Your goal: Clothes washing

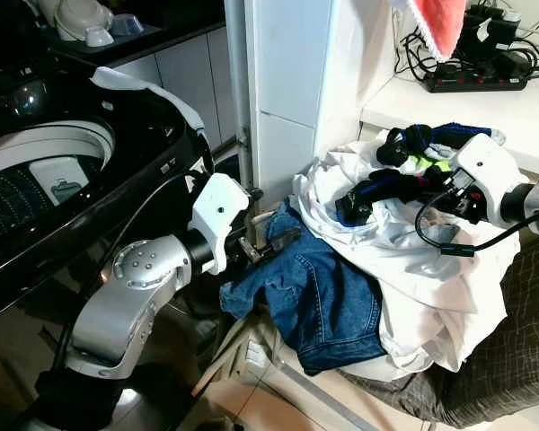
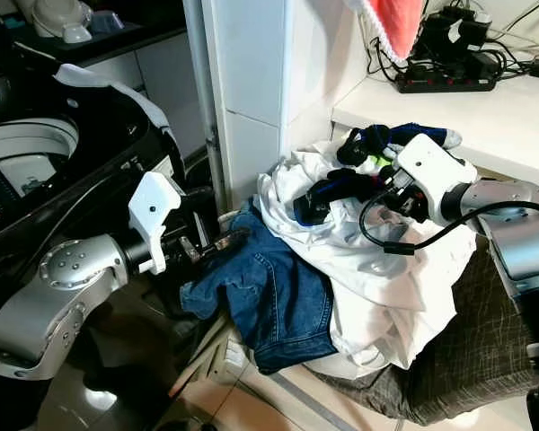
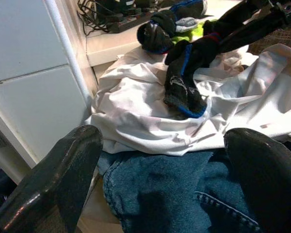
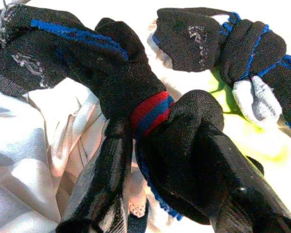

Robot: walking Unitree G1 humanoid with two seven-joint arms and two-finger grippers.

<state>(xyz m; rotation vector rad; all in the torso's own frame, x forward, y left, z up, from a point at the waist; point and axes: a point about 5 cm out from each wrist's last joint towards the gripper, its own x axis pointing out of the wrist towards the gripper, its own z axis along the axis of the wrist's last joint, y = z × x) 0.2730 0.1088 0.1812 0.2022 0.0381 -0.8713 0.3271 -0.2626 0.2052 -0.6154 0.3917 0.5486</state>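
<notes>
I see a heap of laundry piled between the white pillar (image 1: pixel 287 81) and the white table (image 1: pixel 449 112). The heap consists of blue jeans (image 1: pixel 328 301) at the front, hanging down toward the floor, a white garment (image 1: pixel 431 287) behind and over them, and black socks with blue trim (image 1: pixel 377 193) on top.

My left pincer (image 1: pixel 274 249) is at the near edge of the jeans. Its fingers (image 3: pixel 58 179) stand wide apart, with denim visible between them; they hold nothing.

My right pincer (image 4: pixel 160 141) is on top of the heap. Its fingers are closed onto a black sock with a red and blue band (image 4: pixel 150 114), gripping it at the banded section.

The washing machine (image 1: pixel 81 171) stands to my left with its lid open. The drum opening (image 1: pixel 45 175) is visible and well apart from the heap. A power strip (image 1: pixel 476 81) lies on the table.
</notes>
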